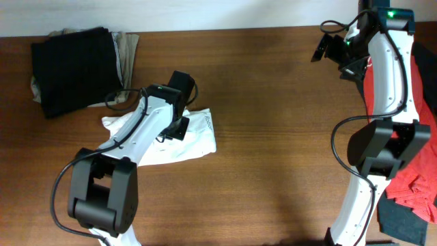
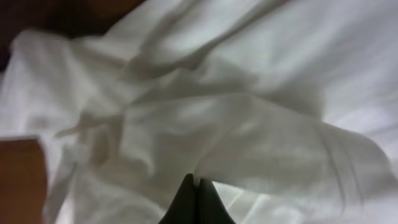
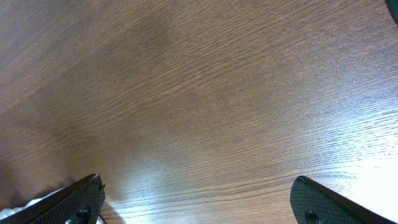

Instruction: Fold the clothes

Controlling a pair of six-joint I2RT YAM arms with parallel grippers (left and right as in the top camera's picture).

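Overhead view, item list.
- white T-shirt (image 1: 198, 137): crumpled on the bench (image 1: 273, 171), directly under the left pincer (image 1: 179, 128). Its long axis runs sideways across that pincer's reach, and it is partly hidden by the arm.
- left pincer, wrist view (image 2: 196, 199): tips pressed together at a fold of the shirt (image 2: 249, 143), apparently pinching it. Cloth spreads ahead and to both sides.
- right pincer (image 3: 199, 196): jaws wide, holding nothing, bare wood beneath. It is well apart from the shirt, so the left arm is nearer.
- Beyond the left pincer: black and khaki folded pile (image 1: 75, 68).
- By the right arm: red shirt (image 1: 416, 178).
- Containers: none visible.
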